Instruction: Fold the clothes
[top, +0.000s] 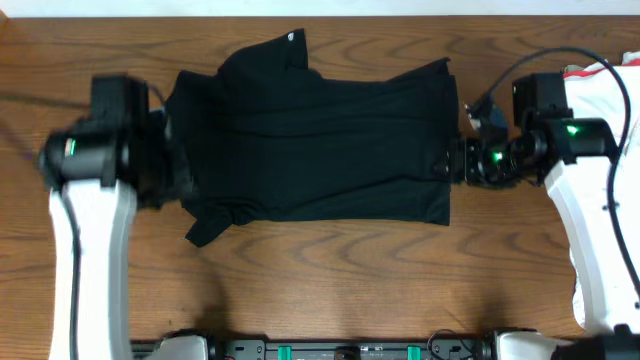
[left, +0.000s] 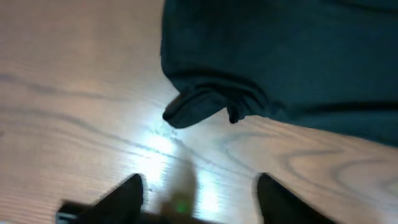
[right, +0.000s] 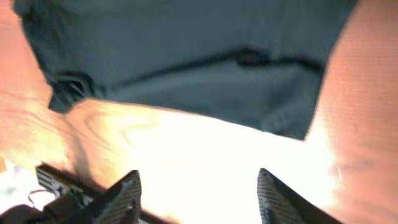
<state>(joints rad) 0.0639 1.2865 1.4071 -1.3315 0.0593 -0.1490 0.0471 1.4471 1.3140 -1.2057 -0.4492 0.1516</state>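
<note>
Shirt: The black shirt (top: 320, 140) lies flat in the middle of the tabletop (top: 330, 280). It is doubled over into a rough rectangle whose long side runs left to right between my two arms.
Far edge: At the far left corner a flap of the shirt sticks out past the rectangle. It carries a small white mark (top: 291, 38) that I cannot read.
Near left corner: A bunched sleeve (top: 212, 222) pokes out toward the near edge and lies wrinkled on the wood.
Left arm: My left claw (left: 199, 190) is open, moderately wide. Its wrist camera shows both fingers (left: 127, 196) apart, with only bare wood between them and nothing held. The bunched sleeve lies ahead of the fingertips, clear of them. From above, the arm sits at the shirt's left edge, blurred.
Right arm: My right claw (right: 199, 186) is also open at a middling spread, with bright bare wood between its fingers and nothing gripped. The shirt's edge lies ahead of it. From above, the tips are right at the shirt's right hem, and I cannot tell whether they touch it.
White cloth: A heap of white cloth (top: 600, 85) sits at the far right edge by the right arm, apart from the shirt.
Glare: The right wrist view is washed out over the wood.
</note>
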